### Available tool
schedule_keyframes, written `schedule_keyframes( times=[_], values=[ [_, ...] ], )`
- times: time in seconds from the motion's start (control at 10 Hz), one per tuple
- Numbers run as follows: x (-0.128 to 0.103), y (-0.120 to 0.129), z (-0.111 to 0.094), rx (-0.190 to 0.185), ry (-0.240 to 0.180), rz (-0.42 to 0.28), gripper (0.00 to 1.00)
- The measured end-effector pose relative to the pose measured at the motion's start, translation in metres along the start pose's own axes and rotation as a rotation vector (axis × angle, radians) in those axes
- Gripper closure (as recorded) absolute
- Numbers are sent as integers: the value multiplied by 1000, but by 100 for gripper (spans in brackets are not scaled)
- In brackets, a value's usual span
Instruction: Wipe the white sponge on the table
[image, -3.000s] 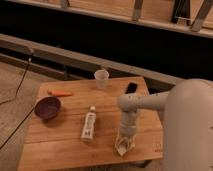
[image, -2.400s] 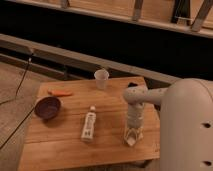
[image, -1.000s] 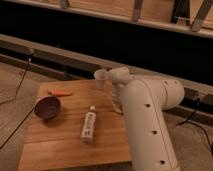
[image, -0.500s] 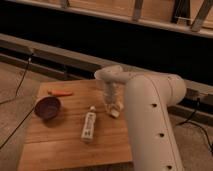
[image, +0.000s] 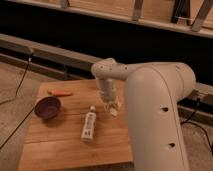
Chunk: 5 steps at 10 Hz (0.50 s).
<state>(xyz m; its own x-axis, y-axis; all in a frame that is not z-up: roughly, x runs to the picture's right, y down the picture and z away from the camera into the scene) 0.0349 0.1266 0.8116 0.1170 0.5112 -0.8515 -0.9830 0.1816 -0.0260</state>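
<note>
The robot's wide white arm (image: 155, 110) is filling the right side of the view and bending down over the tabletop (image: 60, 142). This tabletop is showing light-brown wooden plank strips. The gripper (image: 112, 106) is pointing downward near the far right part of the wood. Its fingers are clasping the white sponge (image: 115, 111), which is held up above the tabletop just right of the cap end of a white labelled bottle (image: 88, 125). The bottle is lying on its side near the middle. A dark purple bowl (image: 47, 106) is sitting toward the left edge, with a thin orange object (image: 60, 93) lying just behind it. A grey ledge (image: 55, 52) is running behind the table beneath a dark wall. A black cable (image: 22, 75) is trailing across the grey floor (image: 10, 85) at the left.
</note>
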Motion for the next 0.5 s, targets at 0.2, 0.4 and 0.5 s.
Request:
schedule_keyframes(
  times=[0.2,0.4,0.5],
  values=[
    [0,-1,0,0,-1,2,96],
    [0,-1,0,0,-1,3,96],
    [0,-1,0,-1,0,3,96]
  ],
)
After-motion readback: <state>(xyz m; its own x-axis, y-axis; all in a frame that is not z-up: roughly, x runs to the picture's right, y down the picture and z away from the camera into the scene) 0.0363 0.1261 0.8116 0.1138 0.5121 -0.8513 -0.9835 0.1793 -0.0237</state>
